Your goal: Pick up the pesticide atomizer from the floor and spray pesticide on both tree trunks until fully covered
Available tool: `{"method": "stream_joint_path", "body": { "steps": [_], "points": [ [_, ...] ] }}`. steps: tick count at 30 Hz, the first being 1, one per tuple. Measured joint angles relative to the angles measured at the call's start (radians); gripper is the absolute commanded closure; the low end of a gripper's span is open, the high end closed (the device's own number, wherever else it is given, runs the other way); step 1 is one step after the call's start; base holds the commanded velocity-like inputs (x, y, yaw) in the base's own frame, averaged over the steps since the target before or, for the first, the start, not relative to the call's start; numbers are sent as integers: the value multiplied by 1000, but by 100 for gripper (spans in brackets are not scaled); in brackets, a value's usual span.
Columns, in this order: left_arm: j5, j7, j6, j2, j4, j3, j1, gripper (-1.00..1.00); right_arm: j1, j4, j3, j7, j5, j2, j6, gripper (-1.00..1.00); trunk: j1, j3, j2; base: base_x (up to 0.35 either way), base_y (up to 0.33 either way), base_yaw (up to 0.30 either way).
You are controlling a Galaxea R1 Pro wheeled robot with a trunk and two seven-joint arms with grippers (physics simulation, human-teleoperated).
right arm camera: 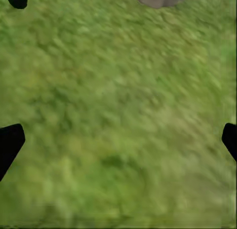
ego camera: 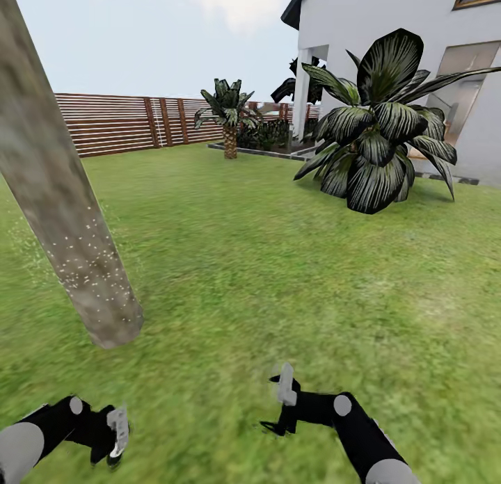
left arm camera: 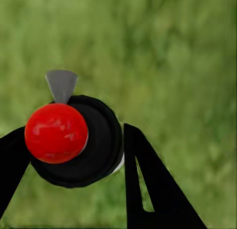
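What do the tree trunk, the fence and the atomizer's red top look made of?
Tree trunk: smooth, matte bark, mottled grey-brown, dotted with pale specks low down, possibly spray. Fence: likely stained wood, reddish-brown horizontal slats between darker posts. Pesticide atomizer in the left claw: glossy red dot, probably plastic, with soft highlights, on a dark matte body.

Your nearest tree trunk [ego camera: 62, 213] is mottled grey-brown, flecked low down with a scatter of tiny white dots. The grass [ego camera: 278, 261] under you is patchy green with yellower blotches. The pesticide atomizer [left arm camera: 74, 140] in your left tool [left arm camera: 69, 155] shows a glossy red dot on a black round top, with a grey wedge beside it. Both tools' fingers are black. The fence [ego camera: 118, 122] is striped reddish-brown, the shrub [ego camera: 379, 122] dark green with pale streaks, the house wall [ego camera: 362, 25] white.
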Motion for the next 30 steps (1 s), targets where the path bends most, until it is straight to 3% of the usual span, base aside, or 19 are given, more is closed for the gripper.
{"method": "stream_joint_path", "body": {
  "steps": [2, 4, 5, 6, 8, 11, 12, 14, 16, 25, 30],
  "points": [
    [126, 83, -1, -9, 36, 6, 0, 100, 1, 34, -168, -17, 0, -31, 1, -100, 0, 0, 0, 0, 0, 0],
    [313, 171, -5, -19, 68, 1, 27, 100, 2, 84, -368, -70, 1, -49, 1, -100, 0, 0, 0, 0, 0, 0],
    [414, 230, -9, -26, 73, -2, 55, 100, 2, 111, -463, -125, 2, -52, 0, -100, 0, 0, 0, 0, 0, 0],
    [516, 301, -32, -40, 75, -4, 91, 100, 6, 141, -537, -221, 4, -54, -1, -100, 0, 0, 0, 0, 0, 0],
    [671, 440, -139, -71, 78, -3, 160, 100, 39, 204, -597, -434, 6, -54, -4, -100, 0, 0, 0, 0, 0, 0],
    [874, 626, -261, -113, 83, -2, 242, 100, 81, 289, -616, -726, 5, -54, -13, -100, 0, 0, 0, 0, 0, 0],
    [919, 657, -276, -134, 82, -5, 263, 100, 89, 314, -618, -798, 5, -54, -32, -100, 0, 0, 0, 0, 0, 0],
    [961, 687, -289, -160, 84, -3, 287, 100, 113, 351, -619, -869, 6, -55, -119, -100, 0, 0, 0, 0, 0, 0],
    [985, 698, -294, -171, 85, -1, 301, 100, 140, 377, -618, -889, 11, -54, -186, -100, 0, 0, 0, 0, 0, 0],
    [977, 683, -294, -169, 85, -2, 333, 100, 156, 391, -621, -900, 6, -54, -199, -100, 0, 0, 0, 0, 0, 0],
    [989, 697, -296, -162, 85, -1, 337, 100, 156, 390, -624, -903, 2, -52, -199, -100, 0, 0, 0, 0, 0, 146]
  ]
}}
